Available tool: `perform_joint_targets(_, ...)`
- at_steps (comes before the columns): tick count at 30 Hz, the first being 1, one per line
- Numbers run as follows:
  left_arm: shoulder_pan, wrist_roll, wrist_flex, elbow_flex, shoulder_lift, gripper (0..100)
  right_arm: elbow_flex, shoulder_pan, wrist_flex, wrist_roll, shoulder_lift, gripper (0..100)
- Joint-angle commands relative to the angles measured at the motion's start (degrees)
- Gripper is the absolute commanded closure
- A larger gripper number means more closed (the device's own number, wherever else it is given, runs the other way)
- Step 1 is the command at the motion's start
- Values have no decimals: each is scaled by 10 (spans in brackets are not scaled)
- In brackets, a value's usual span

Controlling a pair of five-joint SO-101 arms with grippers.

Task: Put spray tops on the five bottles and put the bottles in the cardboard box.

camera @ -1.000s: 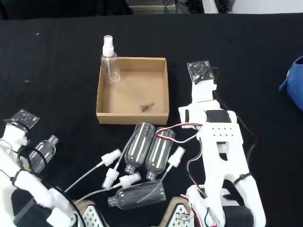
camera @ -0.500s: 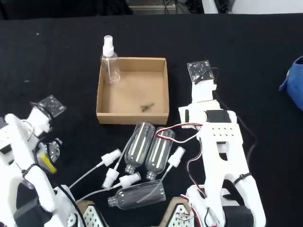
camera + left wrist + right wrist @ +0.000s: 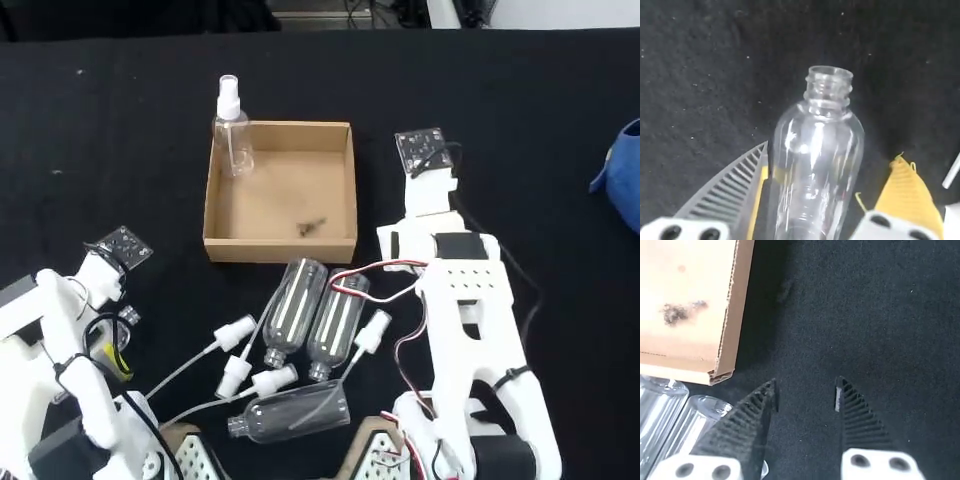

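Where gripped capless at near left, shows bottle [image 3: 814,120] between left gripper [image 3: 830,152] jaws. Finds three bottles [image 3: 295,310] and tops [image 3: 240,330] lying before box [image 3: 280,247], capped bottle [image 3: 232,135] upright at its far-left corner. Has right gripper [image 3: 806,385] parted, right of box.

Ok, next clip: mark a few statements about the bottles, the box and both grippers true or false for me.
1. The left gripper is shut on a clear plastic bottle with no spray top. True.
2. The right gripper holds a white spray top. False: it is open and empty, over the black table beside the box.
3. The brown cardboard box holds three capped bottles. False: one capped bottle stands in a corner of it.
4. Three uncapped clear bottles lie on the table in front of the box. True.
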Motion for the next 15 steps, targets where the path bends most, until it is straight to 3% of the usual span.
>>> perform_joint_targets(1, 3, 13, -6, -4, -4, 762, -41, -18, 33, -4, -36, 838)
perform_joint_targets(4, 7, 34, -7, -4, -4, 762, -141, -11, 150, -4, -80, 837)
perform_joint_targets(7, 7, 35, -7, -4, -4, 762, -250, -55, 228, -4, -123, 836)
perform_joint_targets(12, 7, 38, -6, -2, -3, 762, -428, -181, 271, -10, -109, 835)
perform_joint_targets(15, 2, 38, -6, 5, -4, 762, -532, -228, 273, -50, -61, 835)
